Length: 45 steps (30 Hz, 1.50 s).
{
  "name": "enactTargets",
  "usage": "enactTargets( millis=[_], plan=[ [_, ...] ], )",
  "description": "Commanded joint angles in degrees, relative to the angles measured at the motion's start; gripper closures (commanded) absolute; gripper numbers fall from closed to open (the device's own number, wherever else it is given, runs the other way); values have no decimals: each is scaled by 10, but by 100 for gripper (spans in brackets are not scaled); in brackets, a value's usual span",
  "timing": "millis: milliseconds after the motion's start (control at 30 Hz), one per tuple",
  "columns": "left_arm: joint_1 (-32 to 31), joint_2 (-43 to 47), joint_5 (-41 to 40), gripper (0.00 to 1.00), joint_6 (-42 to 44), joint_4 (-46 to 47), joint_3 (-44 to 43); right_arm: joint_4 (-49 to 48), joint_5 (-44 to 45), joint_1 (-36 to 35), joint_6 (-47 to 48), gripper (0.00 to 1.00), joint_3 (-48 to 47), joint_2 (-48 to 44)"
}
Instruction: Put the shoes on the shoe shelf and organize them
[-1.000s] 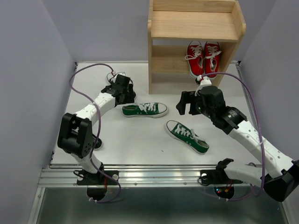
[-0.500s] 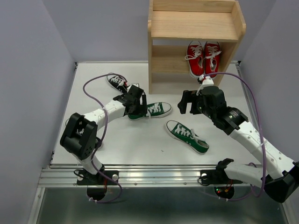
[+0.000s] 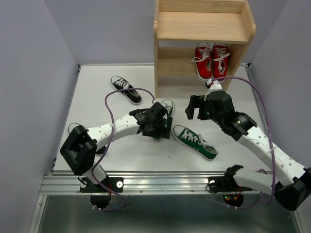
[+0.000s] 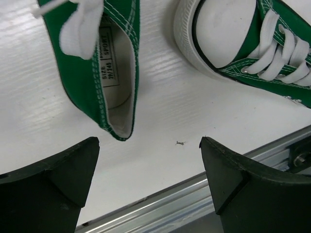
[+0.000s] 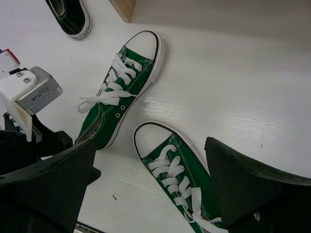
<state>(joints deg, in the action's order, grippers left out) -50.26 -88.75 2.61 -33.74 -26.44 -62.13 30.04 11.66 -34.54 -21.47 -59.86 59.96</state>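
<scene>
The wooden shoe shelf (image 3: pixel 204 25) stands at the back, with the red pair (image 3: pixel 212 59) on its lower tier. One green shoe (image 3: pixel 167 105) lies toe toward the shelf, mostly under my left gripper (image 3: pixel 159 129). The left gripper is open and empty, and in the left wrist view (image 4: pixel 148 167) this shoe's heel (image 4: pixel 104 73) lies just ahead of the fingers. The other green shoe (image 3: pixel 194 141) lies to the right. My right gripper (image 3: pixel 196 107) is open and hovers above that shoe (image 5: pixel 180 179). A black shoe (image 3: pixel 125 89) lies at the back left.
The shelf's top tier is bare. The metal rail (image 3: pixel 160 182) runs along the table's near edge, close to the left fingers (image 4: pixel 252 189). A purple cable (image 3: pixel 116 99) loops over the left arm. Grey walls close in both sides.
My left arm swung right and toward the near edge, uncovering the black shoe. The green shoe under it turned from lying sideways to toe toward the shelf. The right arm barely moved.
</scene>
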Motion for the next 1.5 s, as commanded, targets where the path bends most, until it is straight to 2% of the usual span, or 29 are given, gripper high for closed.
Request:
enactTargets(
  millis=[0, 233, 367, 533, 667, 867, 1000, 1100, 1167, 1200, 1367, 1467],
  plan=[
    [3, 17, -81, 3, 60, -60, -48, -18, 21, -2, -11, 0, 8, -24],
    [-5, -8, -175, 3, 124, -44, -51, -10, 28, -2, -25, 0, 11, -32],
    [-6, -32, -165, 6, 130, -9, -47, -9, 29, -2, -30, 0, 10, -32],
    [-17, -48, -163, 17, 126, 20, -32, -5, 33, -2, -34, 0, 8, -30],
    [-26, -46, -141, 22, 120, 53, -15, -6, 30, -2, -35, 0, 6, -24],
    [-27, -53, -136, 44, 103, 80, 4, -10, 25, -2, -38, 0, 9, -19],
    [-27, -63, -134, 46, 101, 80, 3, -10, 27, -2, -37, 0, 9, -22],
    [-27, -61, -139, 62, 99, 79, 5, -10, 29, -2, -37, 0, 9, -24],
    [-27, -56, -145, 85, 100, 73, 3, -10, 30, -2, -37, 0, 9, -25],
    [-27, -57, -147, 100, 101, 68, -4, -10, 35, -2, -33, 0, 8, -24],
    [-27, -38, -147, 100, 118, 19, -33, 12, 80, -2, 2, 0, -23, -20],
    [-27, 12, -134, 100, 128, 8, -41, 26, 121, -2, 13, 0, -43, -15]
  ],
)
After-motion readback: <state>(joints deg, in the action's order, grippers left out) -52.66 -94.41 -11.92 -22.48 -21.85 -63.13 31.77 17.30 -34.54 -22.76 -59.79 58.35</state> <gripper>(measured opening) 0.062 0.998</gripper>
